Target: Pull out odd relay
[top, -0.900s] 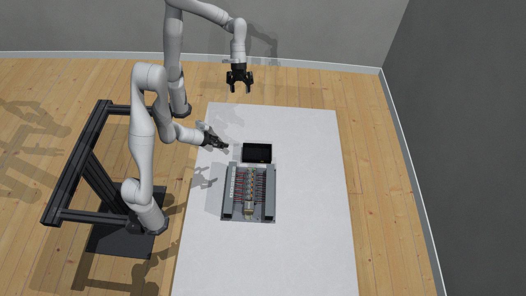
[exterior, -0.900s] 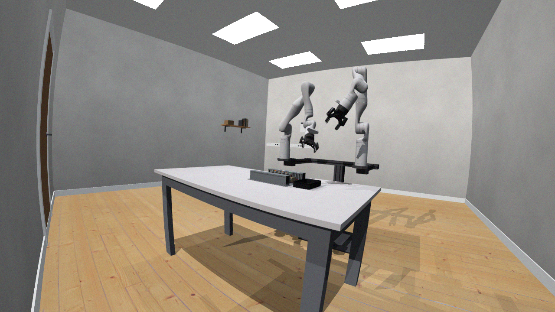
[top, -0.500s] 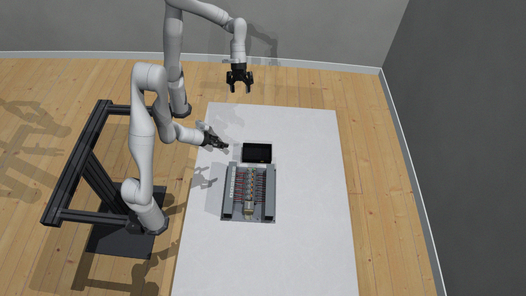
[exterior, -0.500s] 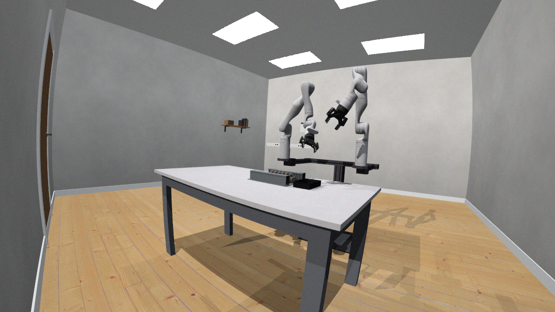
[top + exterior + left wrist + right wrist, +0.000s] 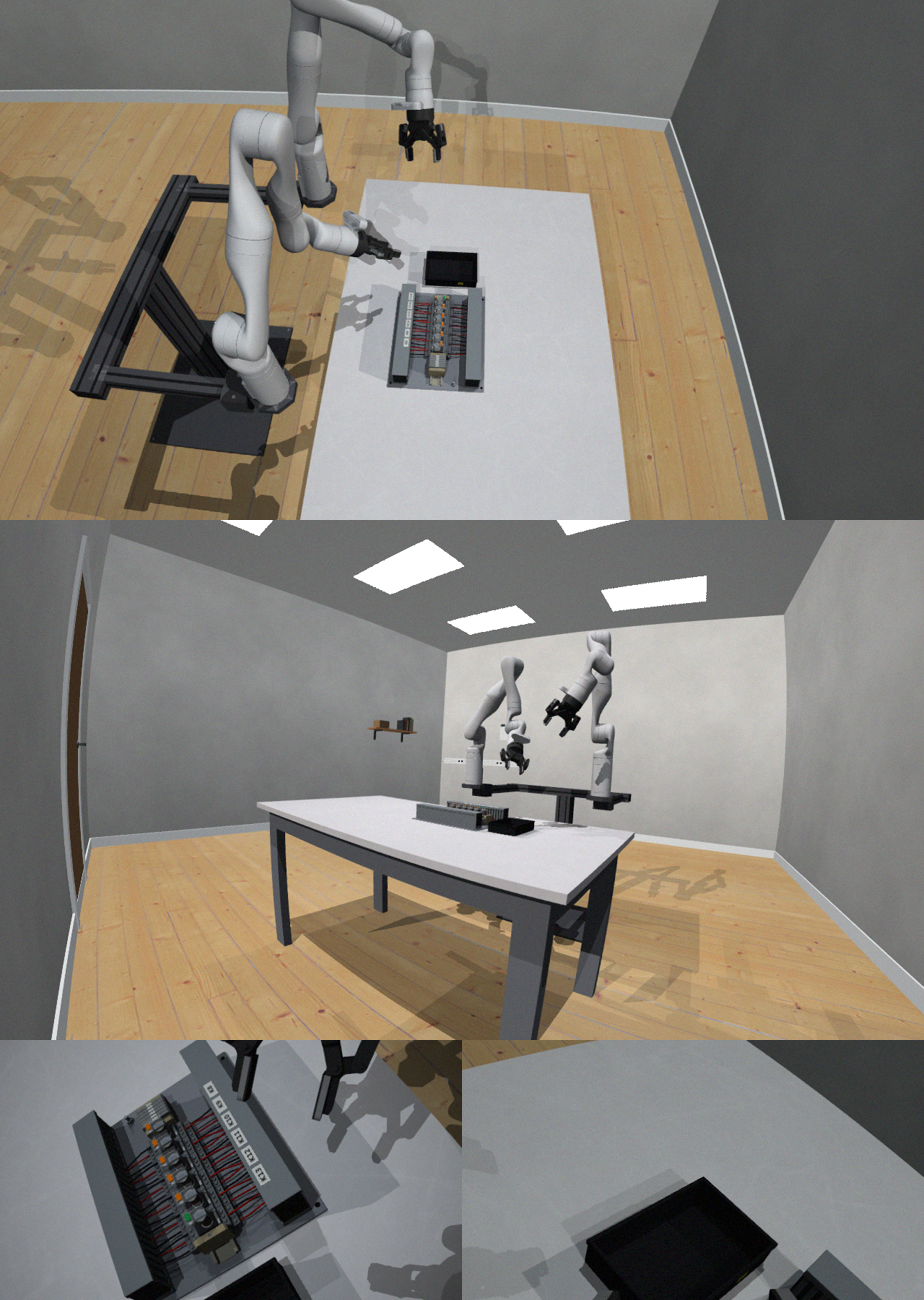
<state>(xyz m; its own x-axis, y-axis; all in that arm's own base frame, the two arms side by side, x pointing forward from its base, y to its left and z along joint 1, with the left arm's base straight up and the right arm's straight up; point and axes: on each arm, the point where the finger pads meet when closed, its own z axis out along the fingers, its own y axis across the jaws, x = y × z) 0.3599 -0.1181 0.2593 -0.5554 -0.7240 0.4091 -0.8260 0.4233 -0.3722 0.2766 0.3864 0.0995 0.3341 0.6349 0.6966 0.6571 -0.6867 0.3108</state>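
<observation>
The relay panel (image 5: 413, 383) (image 5: 449, 817) (image 5: 260, 1242) lies flat on the table with six relays in a row. The green-button relay (image 5: 445, 297) (image 5: 200, 1215) is at the row's tray end, by label K13; the others, such as the neighbouring orange-button relay (image 5: 190, 1195), look seated and level. The black parts tray (image 5: 450, 253) (image 5: 510, 829) (image 5: 651, 1217) stands just beyond that end, empty. My left gripper (image 5: 423, 157) (image 5: 556, 728) is open, empty and high, beyond the tray. My right gripper (image 5: 398, 256) (image 5: 515, 767) (image 5: 691, 1294) is partly open, empty, above the table on the tray's robot side.
Two tall grey wire ducts (image 5: 403, 336) (image 5: 474, 336) flank the relay row. The labelled duct (image 5: 289, 1184) is on the robot side. Red and black wires run between ducts and terminals. A beige end block (image 5: 214, 1238) sits beside the green-button relay. The table (image 5: 542, 388) extends beyond the panel.
</observation>
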